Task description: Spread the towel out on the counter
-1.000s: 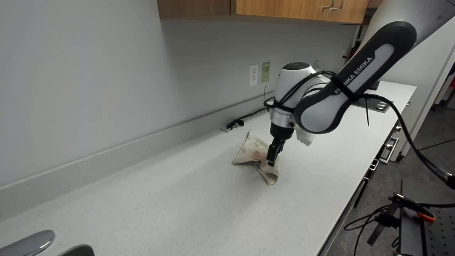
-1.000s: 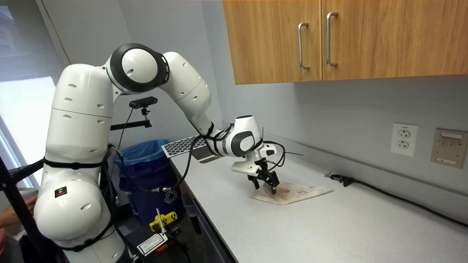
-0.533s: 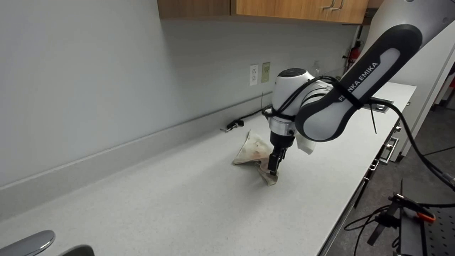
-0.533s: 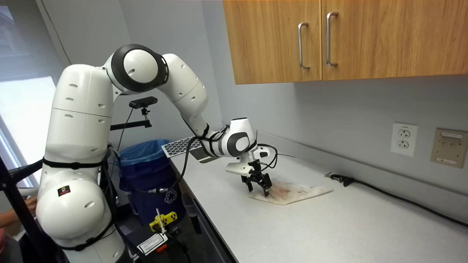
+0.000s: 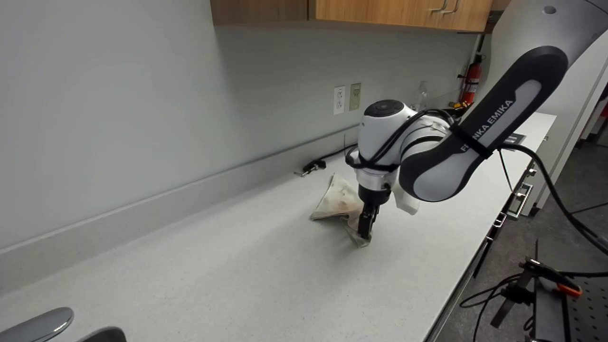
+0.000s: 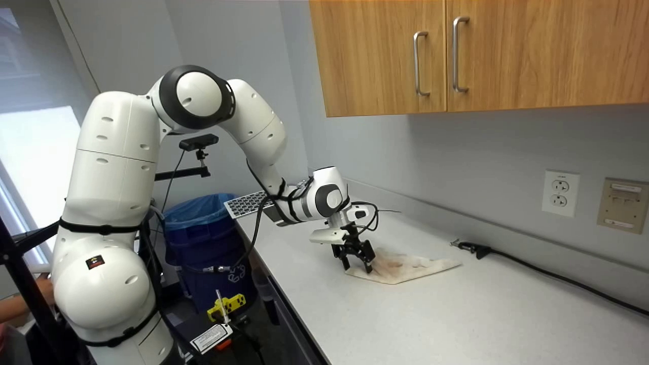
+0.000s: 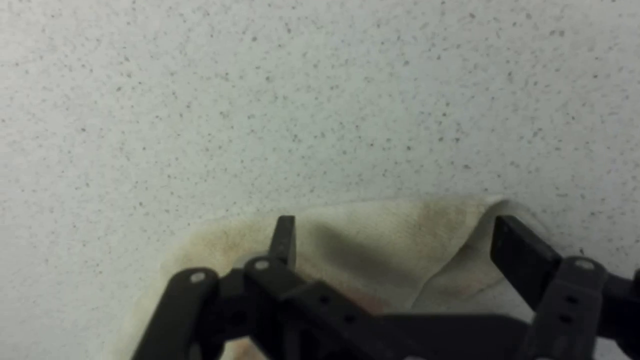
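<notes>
Two fingers of the hand stand apart over one end of the stained towel, rumpled on the desk.

"What is found below the wall cabinet?"

"A grey wall, darker just under the cabinet, on which a white outlet and a beige plate are mounted side by side."

"And what is seen well apart from the cabinet?"

"A bright window in an exterior view; dark grey floor is shown much lower than the cabinet."
</notes>
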Robot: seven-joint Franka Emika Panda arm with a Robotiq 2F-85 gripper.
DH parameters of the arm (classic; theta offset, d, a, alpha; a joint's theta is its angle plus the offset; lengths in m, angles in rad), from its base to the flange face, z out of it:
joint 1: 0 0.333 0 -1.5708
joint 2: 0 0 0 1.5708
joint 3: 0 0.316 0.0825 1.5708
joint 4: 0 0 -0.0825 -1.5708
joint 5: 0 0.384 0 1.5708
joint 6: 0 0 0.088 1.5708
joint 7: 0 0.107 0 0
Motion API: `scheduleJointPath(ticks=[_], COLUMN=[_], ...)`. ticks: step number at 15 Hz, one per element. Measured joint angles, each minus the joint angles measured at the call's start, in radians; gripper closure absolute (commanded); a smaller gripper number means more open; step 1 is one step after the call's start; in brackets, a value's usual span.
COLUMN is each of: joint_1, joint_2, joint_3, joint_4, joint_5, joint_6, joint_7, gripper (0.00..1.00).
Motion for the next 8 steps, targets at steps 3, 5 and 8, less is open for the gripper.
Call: scheduleJointPath(ticks=[3, 5, 8], joint_1=[0.019, 0.023, 0.026], joint_2=[0.014, 0.023, 0.037], joint_3=[-0.026, -0.035, -0.040], joint_4=[0.012, 0.020, 0.030], joint_5=[-0.055, -0.078, -0.091], joint_6=[0.000, 0.000, 0.000], joint_7=[0.021, 0.030, 0.032], gripper=[0.00, 0.00, 0.26])
